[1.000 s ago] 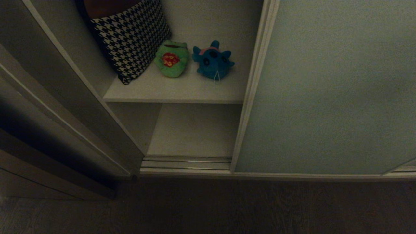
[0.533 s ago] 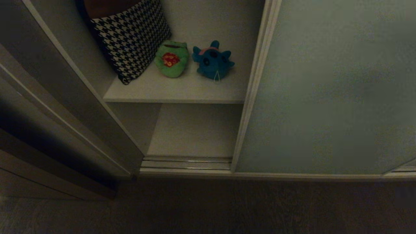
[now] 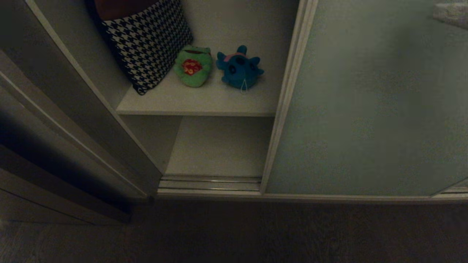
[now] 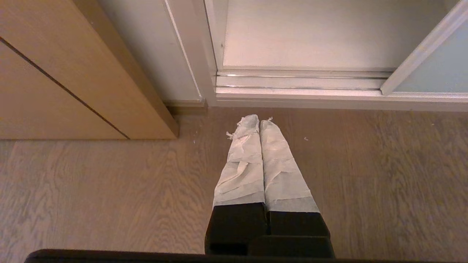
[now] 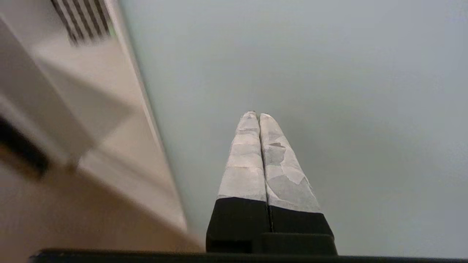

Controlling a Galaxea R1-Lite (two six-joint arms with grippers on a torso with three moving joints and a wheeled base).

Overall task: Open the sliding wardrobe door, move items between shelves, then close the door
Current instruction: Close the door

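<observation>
The sliding wardrobe door [image 3: 365,109] stands slid to the right, leaving the left compartment open. A teal-blue plush toy [image 3: 239,69] with a small white loop lies on the upper shelf [image 3: 197,104]. The shelf below [image 3: 219,146] is bare. My right gripper [image 5: 255,115] is shut with nothing in it and points at the door panel [image 5: 329,73]. Its taped tip [image 3: 451,12] shows at the head view's top right corner. My left gripper [image 4: 259,119] is shut and empty, hanging over the wooden floor just before the door track [image 4: 299,82].
A black-and-white houndstooth cushion [image 3: 146,40] leans in the back left of the upper shelf. A green plush [image 3: 192,65] lies beside the blue one. A wooden cabinet panel [image 4: 73,73] stands to the left of the wardrobe. The door's frame edge [image 3: 285,95] borders the opening.
The taped tip of my right gripper has come into the head view's top right corner, in front of the door. The plush toys, cushion and door have not moved.
</observation>
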